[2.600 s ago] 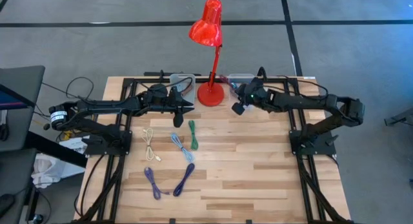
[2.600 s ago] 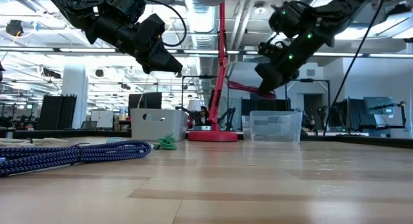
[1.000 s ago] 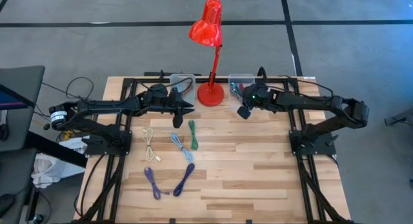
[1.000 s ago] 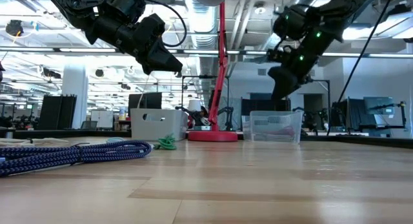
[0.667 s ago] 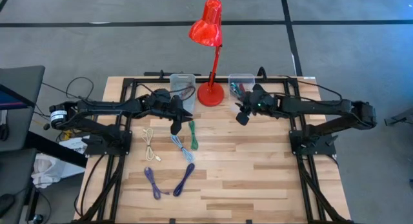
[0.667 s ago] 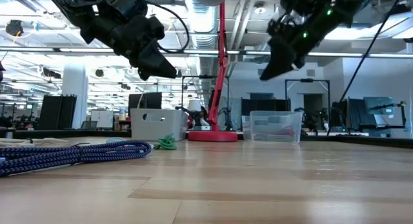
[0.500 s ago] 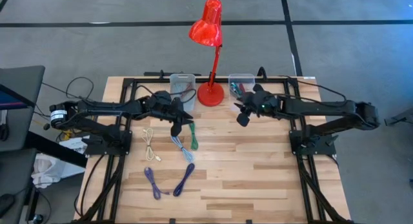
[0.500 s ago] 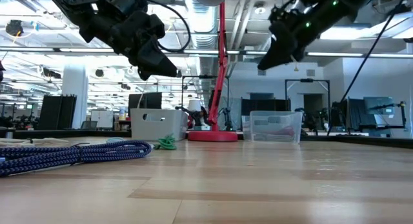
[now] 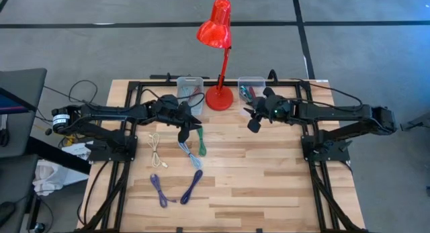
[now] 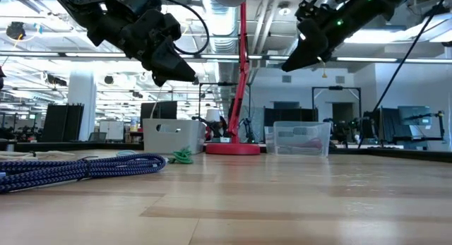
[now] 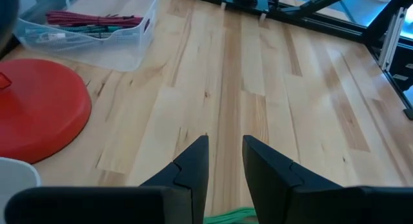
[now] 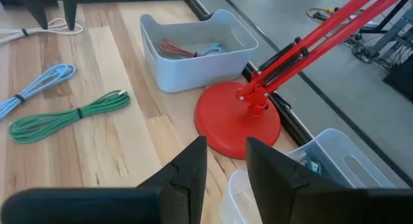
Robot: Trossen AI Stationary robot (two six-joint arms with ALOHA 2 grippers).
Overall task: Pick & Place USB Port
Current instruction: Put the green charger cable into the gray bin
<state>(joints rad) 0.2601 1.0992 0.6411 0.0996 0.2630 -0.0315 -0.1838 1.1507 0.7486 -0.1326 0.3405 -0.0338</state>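
Observation:
Several bundled USB cables lie flat on the wooden table: green (image 9: 201, 140), light blue (image 9: 189, 153), cream (image 9: 156, 149) and two purple (image 9: 176, 188). More cables lie in the left bin (image 12: 193, 48) and the right bin (image 11: 90, 31). My left gripper (image 9: 190, 123) hovers open above the far end of the green bundle, whose edge shows just under its fingers (image 11: 232, 215). My right gripper (image 9: 250, 122) hangs open and empty in the air, just on the near side of the right bin. It points toward the lamp base and the left bin.
A red desk lamp stands between the two bins at the far edge, its round base (image 9: 220, 97) on the table and its shade high above. Black frame rails run along the table's far, left and right edges. Bare wood stretches across the near right part.
My right gripper has risen from low over the right bin, swung toward the table's near edge and tipped up to a flatter slant. My left gripper has swung a little toward the near edge, over the green cable. The dark red cable from my right gripper now lies in the right bin; no cable on the table has moved.

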